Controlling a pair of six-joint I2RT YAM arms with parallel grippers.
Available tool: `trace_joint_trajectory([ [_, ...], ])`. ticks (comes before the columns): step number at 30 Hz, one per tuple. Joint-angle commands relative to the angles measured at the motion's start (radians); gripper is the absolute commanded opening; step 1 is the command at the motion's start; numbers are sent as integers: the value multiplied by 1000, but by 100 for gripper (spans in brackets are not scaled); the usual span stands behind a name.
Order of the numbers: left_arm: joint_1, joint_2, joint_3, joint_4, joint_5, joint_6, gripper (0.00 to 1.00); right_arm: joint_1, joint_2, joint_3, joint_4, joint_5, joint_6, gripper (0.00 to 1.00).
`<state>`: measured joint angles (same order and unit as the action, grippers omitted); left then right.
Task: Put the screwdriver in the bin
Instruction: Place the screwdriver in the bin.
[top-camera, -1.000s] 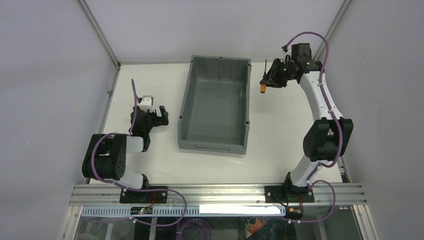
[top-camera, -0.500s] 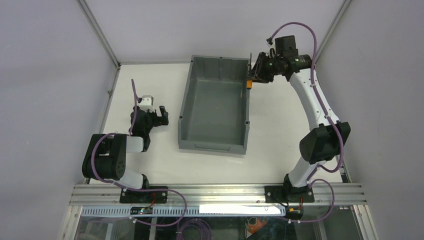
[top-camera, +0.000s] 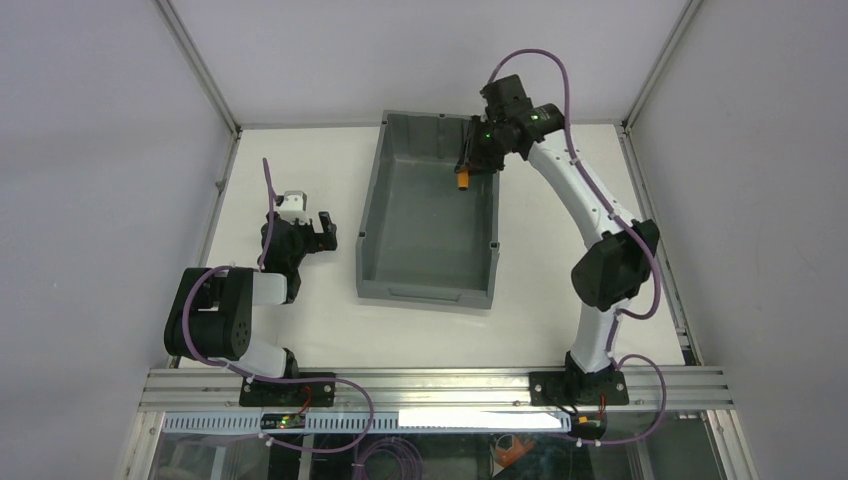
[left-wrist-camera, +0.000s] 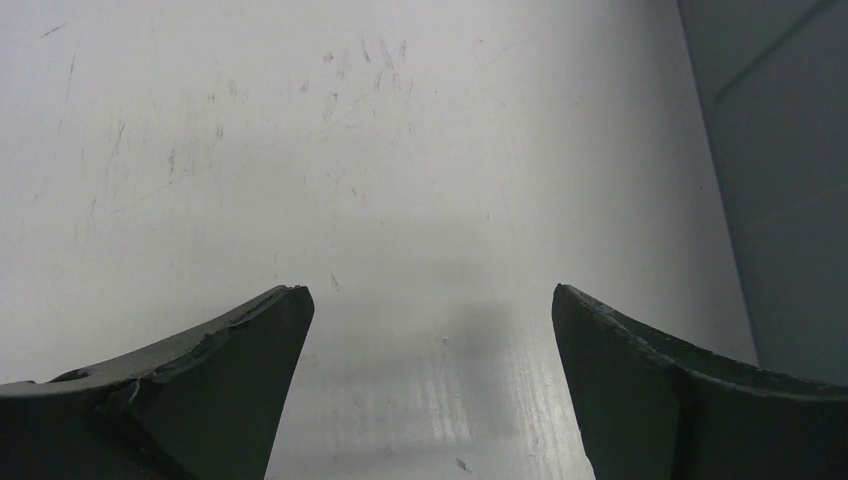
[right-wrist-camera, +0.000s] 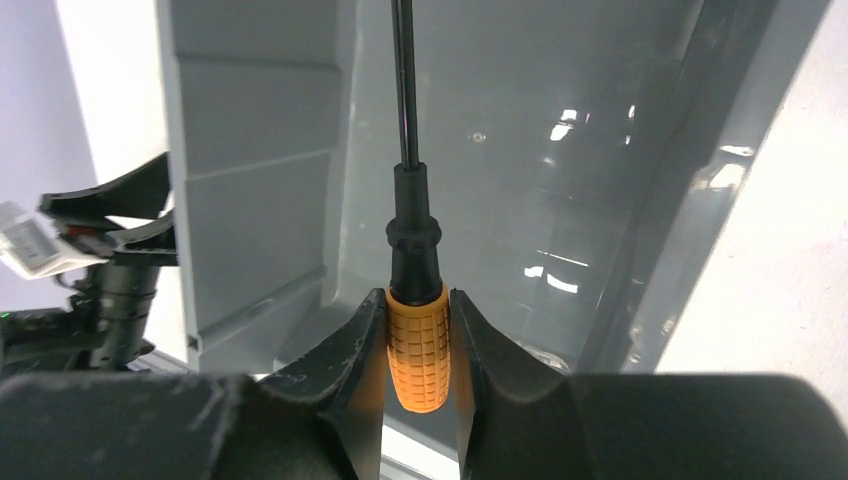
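Right gripper (right-wrist-camera: 418, 302) clamps the screwdriver (right-wrist-camera: 418, 350) by its orange handle, the black shaft pointing to the top of the wrist frame. The tool is held over the upper right inside of the bin (top-camera: 428, 292). Left gripper (left-wrist-camera: 430, 300) is spread wide and holds nothing, low over the table (top-camera: 300, 160) at centre left.

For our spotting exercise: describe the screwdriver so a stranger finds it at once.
Find the big grey bin. Over its far right corner, the right pincer grips the screwdriver. Its orange handle stands out from grey bin and black pincer.
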<state>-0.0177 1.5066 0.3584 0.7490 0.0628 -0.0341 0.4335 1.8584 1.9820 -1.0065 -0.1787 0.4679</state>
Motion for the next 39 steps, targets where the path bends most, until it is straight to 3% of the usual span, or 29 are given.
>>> trace_joint_trajectory([
  [1, 7, 0, 14, 75, 24, 11, 99, 58, 52, 76, -30, 118, 44, 0],
  [18, 7, 0, 14, 75, 24, 11, 99, 199, 330, 284, -143, 375, 144, 0],
  [39, 7, 0, 14, 75, 25, 11, 99, 225, 510, 226, -57, 382, 216, 0],
])
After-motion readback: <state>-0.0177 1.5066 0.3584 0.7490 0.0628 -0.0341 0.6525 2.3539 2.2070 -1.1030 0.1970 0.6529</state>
